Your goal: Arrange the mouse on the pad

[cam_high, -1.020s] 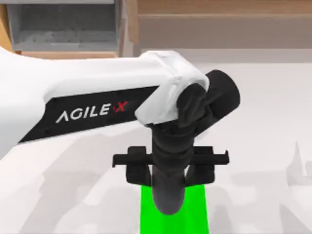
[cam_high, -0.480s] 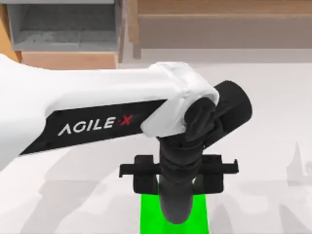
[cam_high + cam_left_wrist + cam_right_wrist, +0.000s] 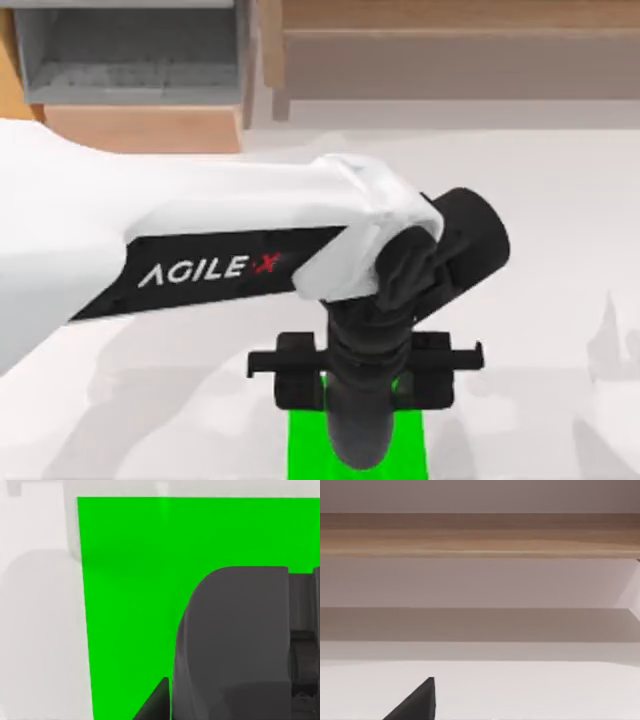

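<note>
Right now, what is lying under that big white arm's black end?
Under the left gripper lies the bright green pad on the white table. A dark grey rounded body, likely the mouse, sits over the pad; the arm covers the rest.

White AgileX-lettered arm point(image 3: 200, 220), black wrist

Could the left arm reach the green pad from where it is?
Probably yes. The left gripper hangs right over the green pad, and the pad's surface beside the dark grey mouse in the wrist view looks bare.

one pad point(image 3: 305, 445), one mouse point(image 3: 235, 640)
</note>
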Tool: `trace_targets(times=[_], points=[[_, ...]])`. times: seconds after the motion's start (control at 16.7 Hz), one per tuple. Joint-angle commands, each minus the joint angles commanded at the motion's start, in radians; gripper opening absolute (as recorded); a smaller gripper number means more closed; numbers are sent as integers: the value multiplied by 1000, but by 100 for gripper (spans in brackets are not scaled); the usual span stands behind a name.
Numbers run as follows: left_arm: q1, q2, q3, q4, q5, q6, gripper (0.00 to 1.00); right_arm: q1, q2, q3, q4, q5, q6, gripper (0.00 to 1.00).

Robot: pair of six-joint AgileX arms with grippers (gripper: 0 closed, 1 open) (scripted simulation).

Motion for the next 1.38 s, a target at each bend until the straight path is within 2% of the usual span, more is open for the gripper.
trace_targets(times=[0.66, 1.38], points=[[-2, 24, -51, 79, -2, -2, 0, 0, 0, 0, 0, 0, 0, 100], [-2, 24, -51, 79, -2, -2, 90, 0, 0, 0, 0, 0, 0, 100]])
